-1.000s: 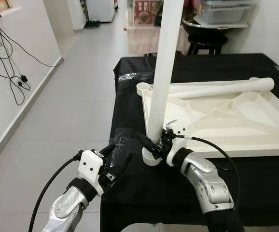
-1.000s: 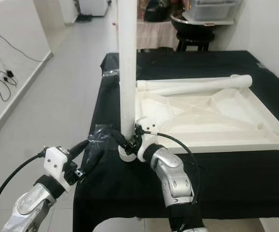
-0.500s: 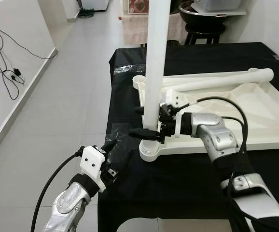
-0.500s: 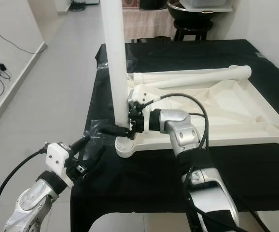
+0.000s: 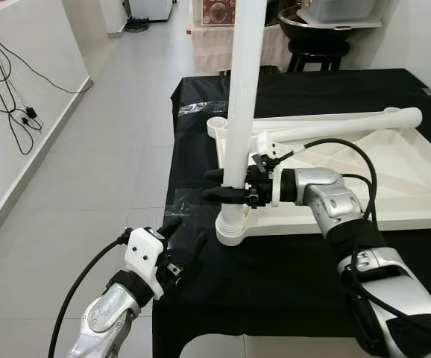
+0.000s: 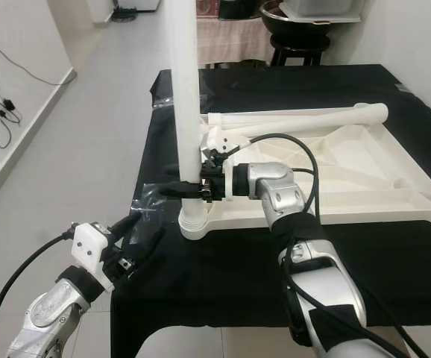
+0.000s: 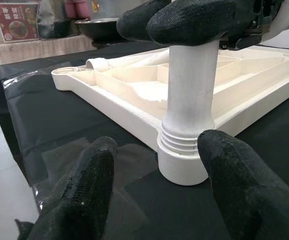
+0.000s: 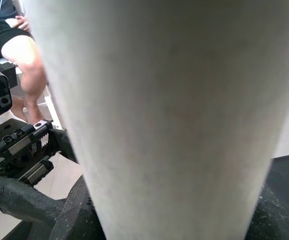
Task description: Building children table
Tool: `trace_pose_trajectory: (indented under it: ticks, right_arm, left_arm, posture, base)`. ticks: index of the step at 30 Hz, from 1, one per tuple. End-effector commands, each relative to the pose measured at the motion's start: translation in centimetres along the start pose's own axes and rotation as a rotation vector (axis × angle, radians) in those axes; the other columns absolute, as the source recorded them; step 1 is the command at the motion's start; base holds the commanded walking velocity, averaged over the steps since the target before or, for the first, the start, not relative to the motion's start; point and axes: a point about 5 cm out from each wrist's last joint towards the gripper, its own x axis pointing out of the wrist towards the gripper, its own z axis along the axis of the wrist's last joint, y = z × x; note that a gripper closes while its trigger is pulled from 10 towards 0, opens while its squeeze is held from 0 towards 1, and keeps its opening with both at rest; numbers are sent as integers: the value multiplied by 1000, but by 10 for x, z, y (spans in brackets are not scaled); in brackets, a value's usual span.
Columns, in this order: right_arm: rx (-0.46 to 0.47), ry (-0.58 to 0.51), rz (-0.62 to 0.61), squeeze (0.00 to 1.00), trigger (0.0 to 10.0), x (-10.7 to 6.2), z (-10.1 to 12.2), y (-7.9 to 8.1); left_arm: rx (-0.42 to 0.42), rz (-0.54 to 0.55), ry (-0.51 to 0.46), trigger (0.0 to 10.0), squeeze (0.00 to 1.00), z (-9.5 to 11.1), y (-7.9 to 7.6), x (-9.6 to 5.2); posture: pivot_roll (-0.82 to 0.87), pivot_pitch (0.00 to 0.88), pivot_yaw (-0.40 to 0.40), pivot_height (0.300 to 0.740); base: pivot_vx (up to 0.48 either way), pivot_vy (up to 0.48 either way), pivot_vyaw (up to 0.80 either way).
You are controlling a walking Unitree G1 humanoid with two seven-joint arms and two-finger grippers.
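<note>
A white children's table top (image 5: 394, 212) lies upside down on a table under a black cloth (image 5: 275, 276). One white leg (image 5: 244, 89) stands upright in the near-left corner socket (image 5: 232, 228). My right gripper (image 5: 217, 186) is shut on this leg just above the socket, reaching in from the right. In the right wrist view the leg (image 8: 174, 125) sits between the fingers (image 8: 19, 200). My left gripper (image 5: 186, 233) hovers open at the table's front-left edge, short of the socket. Its fingers (image 7: 84, 195) frame the leg's threaded base (image 7: 187, 125). A second leg (image 5: 335, 124) lies along the top's far edge.
Grey tiled floor (image 5: 89, 164) runs along the table's left side. Cables (image 5: 14, 112) hang on the left wall. A black stool (image 5: 316, 52) and a storage box (image 5: 342, 9) stand beyond the table. A seated person's legs (image 8: 27, 55) appear behind the leg.
My right arm swung from the front round to the right and now grips the leg higher up. The leg has stayed upright. The left gripper stays open, barely moved.
</note>
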Motion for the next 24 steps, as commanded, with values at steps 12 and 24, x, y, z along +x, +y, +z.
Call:
trace_pose_trajectory:
  ticks: [12,24]
  right_arm:
    - [145,-83,-702,0,0,1,-62,52]
    - [194,-9,-733,0,0,8,-73,60]
  left_arm:
    - [5,-4,4,10000,0,-1,3,-3]
    - [9,6,-1,10000,0,1,6,-2]
  posture:
    - [-103,120,21,740]
    - [-96,121,19,740]
  base:
    - [0,0,0]
    - [0,0,0]
